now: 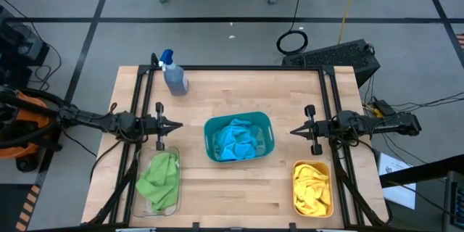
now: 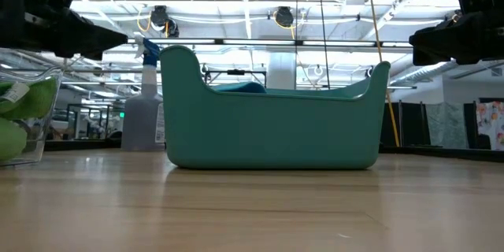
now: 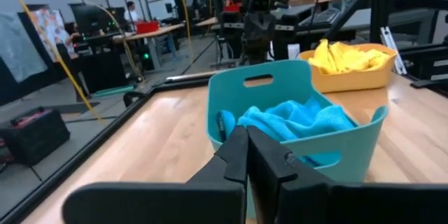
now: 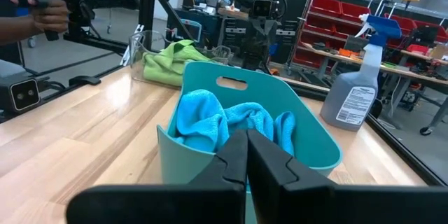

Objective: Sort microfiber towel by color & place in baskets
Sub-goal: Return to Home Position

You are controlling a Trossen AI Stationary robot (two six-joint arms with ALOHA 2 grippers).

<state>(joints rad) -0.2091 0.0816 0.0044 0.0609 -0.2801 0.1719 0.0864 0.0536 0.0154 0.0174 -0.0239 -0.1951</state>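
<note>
A: Towels, then: where do we see them?
B: We see the blue towels (image 1: 238, 141) in the teal basket (image 1: 208, 132) in the middle, the green towels (image 1: 159, 176) in the clear basket (image 1: 140, 161) on the left, and the yellow towels (image 1: 312, 187) in the orange basket (image 1: 313, 165) on the right.
A: And the claws?
B: We find the left gripper (image 1: 177, 125) and the right gripper (image 1: 293, 131) clenched on nothing, flanking the teal basket without touching it. The spray bottle (image 1: 174, 76) stands behind the left one.

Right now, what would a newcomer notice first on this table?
The teal basket at the centre of the table, heaped with blue towels, stands out first. Green towels fill the clear basket beside the left arm; yellow towels fill the orange basket beside the right arm. The left end effector and right end effector hover shut, flanking the teal basket.
</note>
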